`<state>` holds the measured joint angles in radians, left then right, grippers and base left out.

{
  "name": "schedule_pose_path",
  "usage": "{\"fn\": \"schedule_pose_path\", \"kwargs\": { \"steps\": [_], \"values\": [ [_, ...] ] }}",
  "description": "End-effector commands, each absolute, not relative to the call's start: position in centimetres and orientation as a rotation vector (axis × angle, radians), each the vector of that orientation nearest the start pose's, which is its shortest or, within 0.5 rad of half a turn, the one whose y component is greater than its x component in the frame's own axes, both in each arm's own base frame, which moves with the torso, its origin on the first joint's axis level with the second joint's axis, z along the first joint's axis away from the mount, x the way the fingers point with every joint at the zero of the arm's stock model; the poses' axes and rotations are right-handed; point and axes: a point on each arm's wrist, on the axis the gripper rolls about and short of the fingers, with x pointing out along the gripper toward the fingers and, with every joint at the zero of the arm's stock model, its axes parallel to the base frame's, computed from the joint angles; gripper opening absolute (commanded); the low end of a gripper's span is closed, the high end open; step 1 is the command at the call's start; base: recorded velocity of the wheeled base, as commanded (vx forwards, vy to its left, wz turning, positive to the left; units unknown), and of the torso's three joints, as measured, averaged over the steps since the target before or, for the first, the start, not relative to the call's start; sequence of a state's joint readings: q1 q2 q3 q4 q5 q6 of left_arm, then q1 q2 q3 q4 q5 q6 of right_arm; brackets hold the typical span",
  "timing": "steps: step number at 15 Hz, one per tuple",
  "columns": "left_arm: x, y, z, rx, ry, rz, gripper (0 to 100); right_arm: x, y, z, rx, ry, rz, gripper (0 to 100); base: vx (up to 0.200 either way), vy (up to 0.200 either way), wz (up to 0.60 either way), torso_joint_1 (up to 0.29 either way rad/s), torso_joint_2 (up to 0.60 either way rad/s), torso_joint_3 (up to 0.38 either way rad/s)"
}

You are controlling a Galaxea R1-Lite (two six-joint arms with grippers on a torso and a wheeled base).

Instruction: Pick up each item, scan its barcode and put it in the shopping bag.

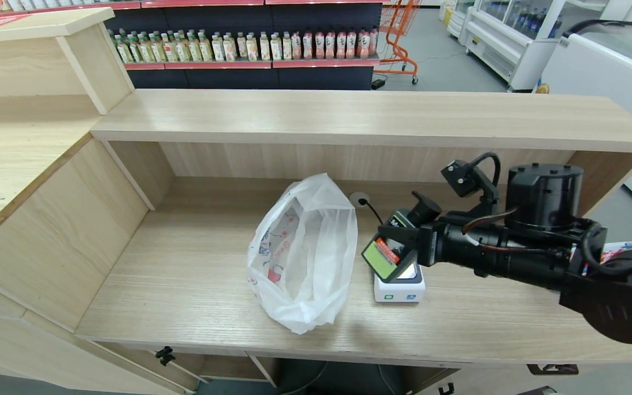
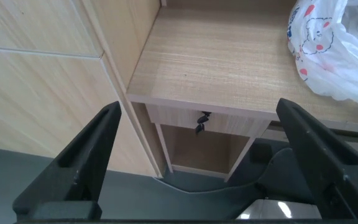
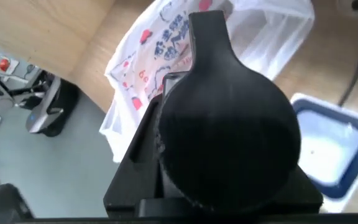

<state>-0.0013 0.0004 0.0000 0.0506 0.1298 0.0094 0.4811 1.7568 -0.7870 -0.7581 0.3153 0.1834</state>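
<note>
A white plastic shopping bag point(image 1: 302, 252) with red print stands open in the middle of the wooden counter point(image 1: 184, 285). Just to its right sits a small white scanner box point(image 1: 399, 286). My right gripper point(image 1: 390, 251) hangs right above the scanner, shut on a flat green item point(image 1: 380, 259) with a red strip. In the right wrist view a dark rounded shape hides the fingers; the bag point(image 3: 160, 56) and the scanner point(image 3: 337, 152) lie beyond it. My left gripper point(image 2: 197, 162) is open and holds nothing, raised in front of the counter's front left corner, with the bag point(image 2: 328, 50) far off.
A raised shelf point(image 1: 371, 118) runs over the back of the counter, and a side panel point(image 1: 58, 230) walls off the left. A black cable point(image 1: 370, 209) comes out of a hole behind the scanner. A colourful packet point(image 1: 626, 248) lies at the right edge. A keyed drawer point(image 2: 201, 121) sits below.
</note>
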Motion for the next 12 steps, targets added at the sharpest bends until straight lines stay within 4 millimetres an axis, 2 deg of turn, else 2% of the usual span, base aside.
{"fn": "schedule_pose_path", "kwargs": {
  "steps": [1, 7, 10, 12],
  "values": [
    [-2.3, 0.3, 7.0, 0.013, 0.051, 0.129, 100, 30.2, 17.0, 14.4, 0.12, 0.279, 0.793, 0, 0.0, 0.0, 0.0, 0.0, 0.0, 0.0],
    [-2.3, 0.3, 7.0, 0.013, 0.051, 0.129, 100, 33.2, 21.5, 10.2, 0.053, 0.239, 0.875, 0, 0.0, 0.0, 0.0, 0.0, 0.0, 0.0],
    [-2.3, 0.3, 7.0, 0.013, 0.051, 0.129, 100, 35.0, 23.2, 8.5, -0.065, 0.182, 0.899, 0, 0.0, 0.0, 0.0, 0.0, 0.0, 0.0],
    [-2.3, 0.3, 7.0, 0.013, 0.051, 0.129, 100, 35.5, 23.9, 7.9, -0.143, 0.144, 0.915, 0, 0.0, 0.0, 0.0, 0.0, 0.0, 0.0]
  ]
}}
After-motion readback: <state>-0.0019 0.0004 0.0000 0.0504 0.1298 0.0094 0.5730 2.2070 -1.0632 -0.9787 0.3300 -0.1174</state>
